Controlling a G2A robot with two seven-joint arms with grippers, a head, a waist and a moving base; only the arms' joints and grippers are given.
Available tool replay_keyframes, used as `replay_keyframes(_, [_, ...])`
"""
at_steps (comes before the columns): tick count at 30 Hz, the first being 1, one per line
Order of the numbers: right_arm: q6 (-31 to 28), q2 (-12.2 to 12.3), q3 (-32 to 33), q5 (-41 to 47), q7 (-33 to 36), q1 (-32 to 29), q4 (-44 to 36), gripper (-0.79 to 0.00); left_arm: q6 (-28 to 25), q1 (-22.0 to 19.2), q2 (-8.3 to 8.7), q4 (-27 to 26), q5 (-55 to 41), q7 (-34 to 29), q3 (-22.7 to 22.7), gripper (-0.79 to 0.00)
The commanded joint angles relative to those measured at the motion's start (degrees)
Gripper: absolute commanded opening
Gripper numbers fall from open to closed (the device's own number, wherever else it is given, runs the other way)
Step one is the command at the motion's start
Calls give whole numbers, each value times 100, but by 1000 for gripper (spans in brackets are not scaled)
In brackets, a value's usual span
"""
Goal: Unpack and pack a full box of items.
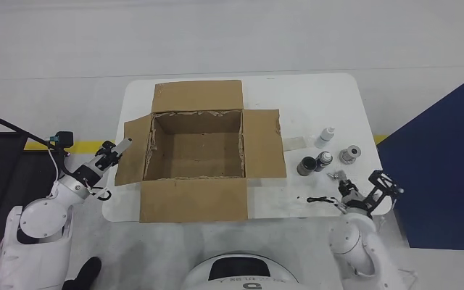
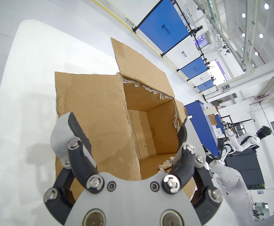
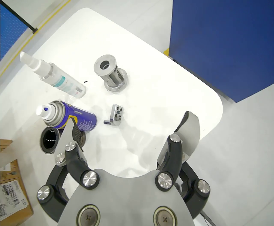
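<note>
Cardboard box (image 1: pixel 194 199), apparently emptied: spray bottle (image 1: pixel 325 136), aerosol can (image 1: pixel 323 160), black cylinder (image 1: pixel 307 166), metal spool (image 1: pixel 350 154), bracket (image 1: pixel 337 175) beside it, repacking outstanding; left gripper (image 1: pixel 118 148), right gripper (image 3: pixel 130 118) spread, holding nothing.

A white table (image 1: pixel 304 94) carries an open box (image 1: pixel 196 200) and, clustered beside it, a bottle (image 1: pixel 325 135), can (image 1: pixel 323 159), black tube (image 1: pixel 306 166), metal spool (image 1: pixel 350 154) and bracket (image 1: pixel 338 175).

Robotics lab/test hall w/ blue partition panels (image 2: pixel 163 32), another robot (image 2: pixel 248 139) (far back), high ceiling lights (image 2: pixel 243 15).
</note>
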Motion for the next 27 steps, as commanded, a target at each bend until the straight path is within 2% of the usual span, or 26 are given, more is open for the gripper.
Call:
replay_keyframes(1, [229,2,-244,-471,282,198,146,-240,0,0,0,0,0,0,0,0])
replay_keyframes(2, [336,-2,-342,-633,407,306,191,-277,0,0,0,0,0,0,0,0])
replay_keyframes(3, [403,-4,-438,-784,544,397,261,-372,0,0,0,0,0,0,0,0])
replay_keyframes(6, [734,-14,-585,-1201,960,692,454,-428,0,0,0,0,0,0,0,0])
replay_keyframes(12, [922,-16,-741,-1910,1748,1074,733,-446,0,0,0,0,0,0,0,0])
replay_keyframes(17, [1057,-38,-847,-2467,2330,1414,950,-419,0,0,0,0,0,0,0,0])
replay_keyframes(27, [1079,-121,-1059,-3660,3512,2028,1547,-437,0,0,0,0,0,0,0,0])
